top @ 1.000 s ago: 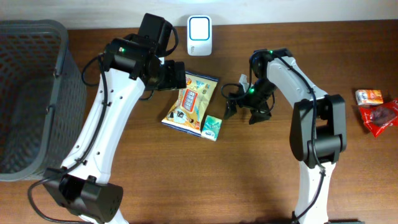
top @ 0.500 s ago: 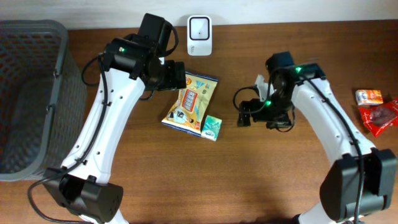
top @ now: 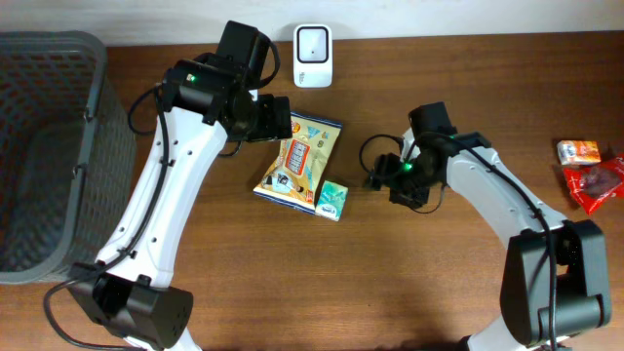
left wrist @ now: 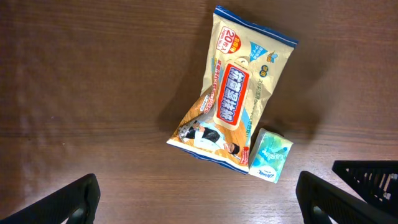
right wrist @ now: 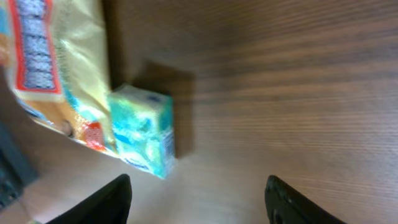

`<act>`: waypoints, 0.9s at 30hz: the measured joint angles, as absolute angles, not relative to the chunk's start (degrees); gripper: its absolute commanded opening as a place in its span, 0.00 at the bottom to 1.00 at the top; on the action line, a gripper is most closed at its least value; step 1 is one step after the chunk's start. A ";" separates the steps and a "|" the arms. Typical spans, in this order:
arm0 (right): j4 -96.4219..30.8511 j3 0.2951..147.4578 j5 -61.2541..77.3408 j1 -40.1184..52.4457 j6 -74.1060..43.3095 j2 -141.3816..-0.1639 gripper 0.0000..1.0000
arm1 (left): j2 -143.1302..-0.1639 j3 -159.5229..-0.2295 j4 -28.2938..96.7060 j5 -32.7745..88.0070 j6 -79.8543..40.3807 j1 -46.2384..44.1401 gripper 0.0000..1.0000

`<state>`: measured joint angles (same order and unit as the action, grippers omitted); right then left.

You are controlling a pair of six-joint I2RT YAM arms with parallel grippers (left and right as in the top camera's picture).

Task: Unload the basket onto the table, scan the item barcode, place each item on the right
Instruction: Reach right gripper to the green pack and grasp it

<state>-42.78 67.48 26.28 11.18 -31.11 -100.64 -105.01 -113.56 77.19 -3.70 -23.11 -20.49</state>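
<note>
We see a brown wooden tabletop [top: 390, 283], fine-grained with a low sheen. The snack bag [top: 300, 161] is glossy, crinkled plastic film, and the small teal box [top: 331, 200] looks like smooth card. At nine o'clock, the basket [top: 100, 73] is matt grey plastic mesh.

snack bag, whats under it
Brown table shows around the snack bag, and a small teal box sits at its lower corner. The bag's underside is covered, so nothing there can be seen.

Cut off at the overhead view's left edge: grey mesh plastic basket [top: 49, 146]. Cut off at its right edge: crumpled red foil packet [top: 597, 185]. Partly hidden under the left arm there: top left corner of yellow printed snack bag [top: 300, 161]. Blurred in the right wrist view, print unreadable: small teal carton [right wrist: 142, 132]. Cropped there to tips at the bottom edge: right jaws.
</note>
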 measured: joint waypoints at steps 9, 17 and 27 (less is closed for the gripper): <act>-31.68 67.42 26.00 21.21 -40.49 -106.83 0.61 | -105.01 -113.56 77.17 -3.68 -23.11 -20.49 0.99; -30.09 67.59 26.59 23.46 -42.19 -112.12 0.04 | -105.01 -113.56 77.17 -3.70 -23.11 -20.49 0.99; -38.74 67.59 69.47 2.37 -10.28 -112.79 0.04 | -105.01 -113.56 77.17 -3.68 -23.11 -20.49 0.99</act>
